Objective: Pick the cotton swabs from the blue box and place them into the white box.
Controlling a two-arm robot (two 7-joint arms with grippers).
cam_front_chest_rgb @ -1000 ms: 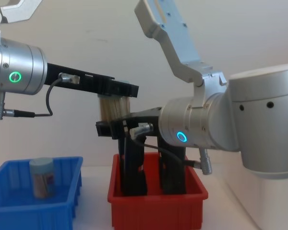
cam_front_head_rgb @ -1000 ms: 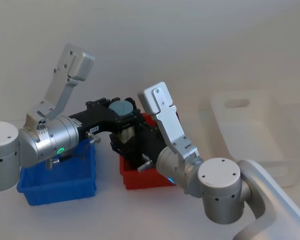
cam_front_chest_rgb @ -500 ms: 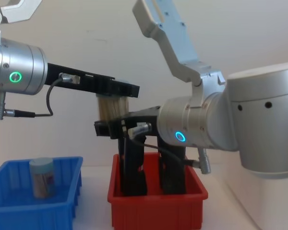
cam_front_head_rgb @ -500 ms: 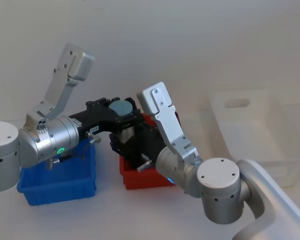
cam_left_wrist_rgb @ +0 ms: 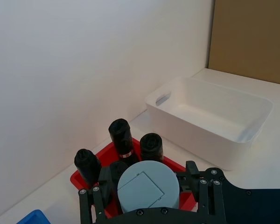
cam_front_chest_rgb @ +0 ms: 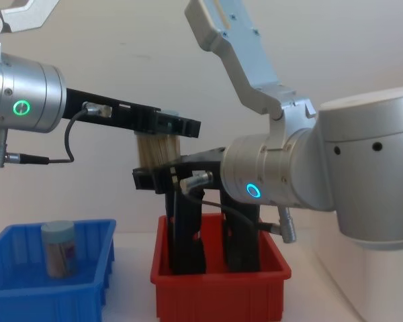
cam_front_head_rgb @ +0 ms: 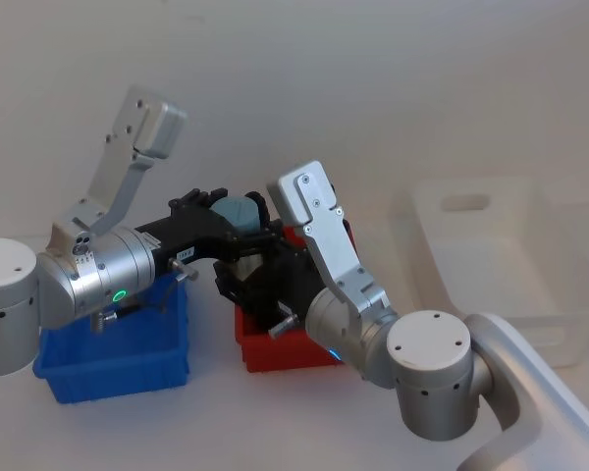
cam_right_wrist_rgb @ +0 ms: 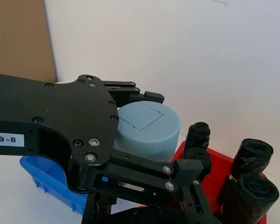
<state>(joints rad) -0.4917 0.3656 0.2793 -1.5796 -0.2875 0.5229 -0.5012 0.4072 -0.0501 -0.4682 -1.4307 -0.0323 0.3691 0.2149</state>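
A cotton swab tub (cam_front_chest_rgb: 154,151) with a pale blue lid (cam_front_head_rgb: 238,211) hangs in the air over the red bin (cam_front_chest_rgb: 218,295). My left gripper (cam_front_chest_rgb: 164,126) sits around the lid from the left, its fingers spread apart. My right gripper (cam_front_chest_rgb: 154,178) is shut on the tub's lower body from the right. The lid also shows in the left wrist view (cam_left_wrist_rgb: 148,186) and the right wrist view (cam_right_wrist_rgb: 147,126). A second tub (cam_front_chest_rgb: 58,249) stands upright in the blue box (cam_front_chest_rgb: 27,295). The white box (cam_front_head_rgb: 501,265) lies at the far right.
The red bin (cam_front_head_rgb: 285,353) holds several tall black upright objects (cam_left_wrist_rgb: 120,137) right under the held tub. The blue box (cam_front_head_rgb: 113,368) sits to the left of it. Open tabletop lies between the red bin and the white box (cam_left_wrist_rgb: 210,116).
The left gripper's fingers have spread around the lid. The tub and the right gripper have stayed in place.
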